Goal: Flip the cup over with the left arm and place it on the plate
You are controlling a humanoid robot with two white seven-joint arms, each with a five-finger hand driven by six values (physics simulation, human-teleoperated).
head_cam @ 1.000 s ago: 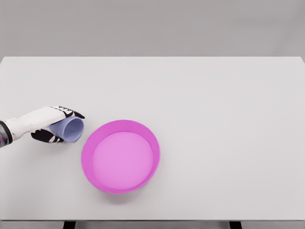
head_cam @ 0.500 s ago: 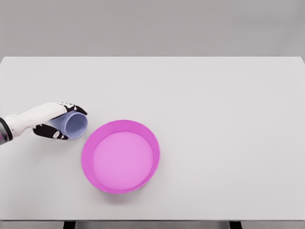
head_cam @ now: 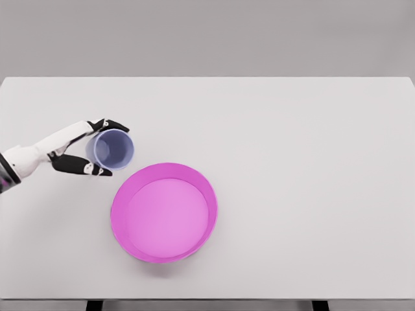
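Left hand (head_cam: 81,154), seen in the head view at the counter's (head_cam: 311,162) left side, is clasped round the pale blue cup (head_cam: 111,148), w/ fingers over the top and thumb beneath, so the open mouth is presented toward the camera, apparently partway thru the flip. Cup is held just up-left of the pink plate (head_cam: 164,212), apart from its rim, prob. so it can be set down there once upright; right arm isn't seen.

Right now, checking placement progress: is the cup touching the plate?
Apart. The head view shows white table between the cup, held by the left hand, and the plate.
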